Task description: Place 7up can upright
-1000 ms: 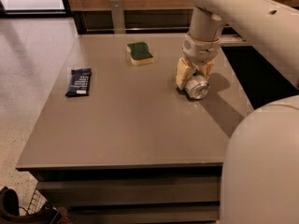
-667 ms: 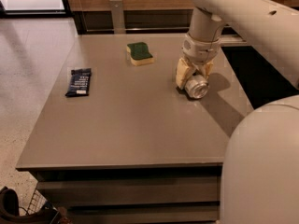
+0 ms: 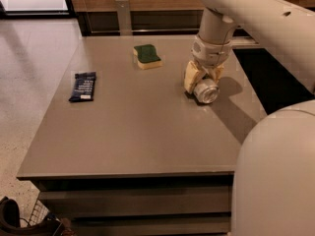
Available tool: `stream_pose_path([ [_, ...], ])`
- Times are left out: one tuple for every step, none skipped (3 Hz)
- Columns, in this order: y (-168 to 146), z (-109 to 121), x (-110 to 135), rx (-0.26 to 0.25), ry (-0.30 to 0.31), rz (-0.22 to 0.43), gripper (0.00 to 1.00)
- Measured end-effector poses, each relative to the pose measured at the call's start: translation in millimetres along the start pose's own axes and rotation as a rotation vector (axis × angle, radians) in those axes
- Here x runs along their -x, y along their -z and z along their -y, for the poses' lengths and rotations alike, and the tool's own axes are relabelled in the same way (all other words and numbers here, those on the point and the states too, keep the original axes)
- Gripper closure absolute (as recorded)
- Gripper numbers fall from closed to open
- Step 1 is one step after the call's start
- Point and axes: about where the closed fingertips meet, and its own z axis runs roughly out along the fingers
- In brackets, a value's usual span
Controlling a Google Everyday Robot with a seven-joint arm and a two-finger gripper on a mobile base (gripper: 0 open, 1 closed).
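Note:
The 7up can (image 3: 206,91) is a silvery can lying on its side on the grey table (image 3: 138,132), at the right, with its round end facing the camera. My gripper (image 3: 203,84) reaches straight down over it. Its tan fingers (image 3: 191,77) stand on either side of the can and close against it. The can's label is hidden from here.
A green-and-yellow sponge (image 3: 147,56) lies behind and to the left of the can. A dark snack packet (image 3: 82,86) lies near the table's left edge. My white body (image 3: 278,181) fills the lower right. A dark gap runs past the table's right edge.

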Motion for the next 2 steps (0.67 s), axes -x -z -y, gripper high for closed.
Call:
stream_pose_path([
  [14.9,1.6,-0.6,0.011,0.030,0.075,1.00],
  [47.5,6.4,-6.8,0.030,0.087,0.221,1.00],
])
